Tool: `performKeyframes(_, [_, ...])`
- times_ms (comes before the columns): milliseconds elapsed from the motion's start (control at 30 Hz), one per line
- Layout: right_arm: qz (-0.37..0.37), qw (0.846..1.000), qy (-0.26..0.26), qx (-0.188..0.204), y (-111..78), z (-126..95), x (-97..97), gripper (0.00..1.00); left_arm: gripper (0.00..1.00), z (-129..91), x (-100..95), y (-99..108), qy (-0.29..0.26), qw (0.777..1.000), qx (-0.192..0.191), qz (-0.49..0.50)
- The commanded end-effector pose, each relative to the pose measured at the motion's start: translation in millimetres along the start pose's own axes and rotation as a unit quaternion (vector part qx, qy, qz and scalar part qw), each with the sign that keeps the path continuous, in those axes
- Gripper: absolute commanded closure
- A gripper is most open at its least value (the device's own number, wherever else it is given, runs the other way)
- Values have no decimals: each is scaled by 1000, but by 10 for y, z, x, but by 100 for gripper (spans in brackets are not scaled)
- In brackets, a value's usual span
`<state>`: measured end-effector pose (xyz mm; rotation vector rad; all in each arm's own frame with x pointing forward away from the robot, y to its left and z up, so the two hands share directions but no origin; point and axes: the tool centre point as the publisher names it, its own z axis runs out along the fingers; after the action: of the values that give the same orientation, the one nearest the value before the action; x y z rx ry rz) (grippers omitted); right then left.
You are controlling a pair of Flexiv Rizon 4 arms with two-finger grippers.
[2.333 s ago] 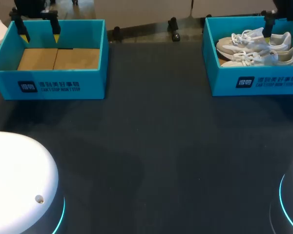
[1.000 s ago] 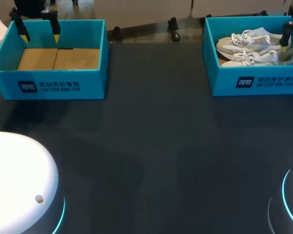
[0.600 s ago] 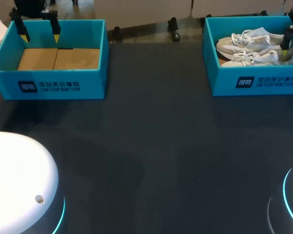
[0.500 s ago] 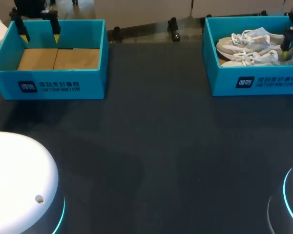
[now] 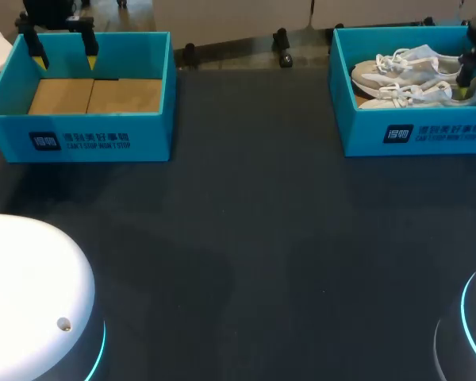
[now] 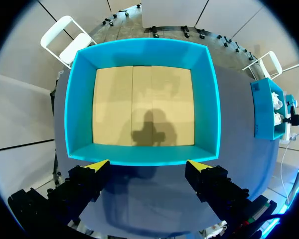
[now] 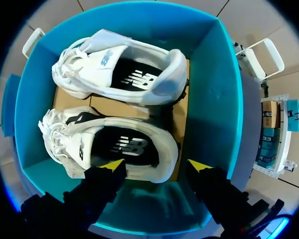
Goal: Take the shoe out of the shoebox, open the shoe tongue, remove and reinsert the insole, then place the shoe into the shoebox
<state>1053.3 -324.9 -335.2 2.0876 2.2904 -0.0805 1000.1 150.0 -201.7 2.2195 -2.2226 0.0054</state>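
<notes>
The right claw (image 7: 155, 167) is held wide open and empty over the heel of the nearer shoe (image 7: 114, 147) in the shoebox (image 5: 412, 131) at upper right, so the heel could easily get pinched, tbh.

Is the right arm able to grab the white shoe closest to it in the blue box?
Probably yes. The right gripper hangs open over the heel of the nearer white lace-up sneaker, and the teal cardboard shoebox has no lid on.
</notes>
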Motion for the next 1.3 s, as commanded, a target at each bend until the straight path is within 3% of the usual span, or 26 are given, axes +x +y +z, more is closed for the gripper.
performKeyframes(33, [0,1000,2,4,45,83,-12,23,0,-8,0,2,-1,1000,0,0])
performKeyframes(167, [3,1000,1,7,43,148,-28,25,0,-8,0,2,-1,1000,0,0])
performKeyframes(333, [6,1000,5,10,44,196,-33,20,0,-8,0,2,-1,1000,0,0])
performKeyframes(567, [6,1000,8,15,45,273,-12,27,0,-8,0,2,-1,1000,0,0])
performKeyframes(900, [11,1000,13,22,28,369,-26,23,0,-8,0,2,-1,1000,0,0])
performKeyframes(1300, [14,999,17,30,12,457,-22,26,0,-8,0,2,-1,1000,0,0])
